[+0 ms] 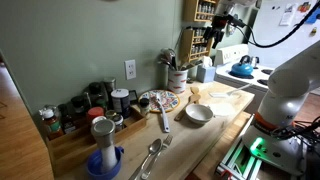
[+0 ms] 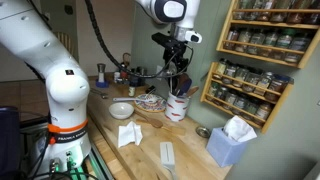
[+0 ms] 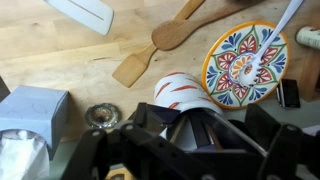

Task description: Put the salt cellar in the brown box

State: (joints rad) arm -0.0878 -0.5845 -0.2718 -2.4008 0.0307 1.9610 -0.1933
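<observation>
**Entry: salt cellar, upright at the near end of the desk**

Nearest in an exterior view, the salt cellar [image 1: 102, 140] is standing on the wooden desk [image 1: 195, 140]. Its long axis is running vertical and its pale grey rounded top is pointing straight up. A blue piece [image 1: 108, 162] is sitting at its foot; whether the cellar is standing in it or behind it cannot be told.

Beside it, a metal spoon and a metal fork are lying flat on the wood. A row of small jars [image 1: 90, 100] is lining the wall behind.

Further along, a white bowl [image 1: 198, 113] is resting near the desk's front edge. A painted plate [image 1: 160, 100] is lying just beyond it, toward the wall. In the wrist view two wooden spatulas [image 3: 135, 68] are lying next to that plate.

Beyond these, a white crock [image 2: 178, 105] with orange stripes is holding upright utensils. The claw [image 2: 178, 70] is hanging in the air off to the side of the crock, clear of the utensil handles and well apart from the salt cellar. It is released.

Farthest along, a blue tissue box [image 2: 232, 140] is sitting near a small metal dish [image 2: 203, 132]. A wooden spice rack [image 2: 260, 60] is hanging on the wall above.
</observation>
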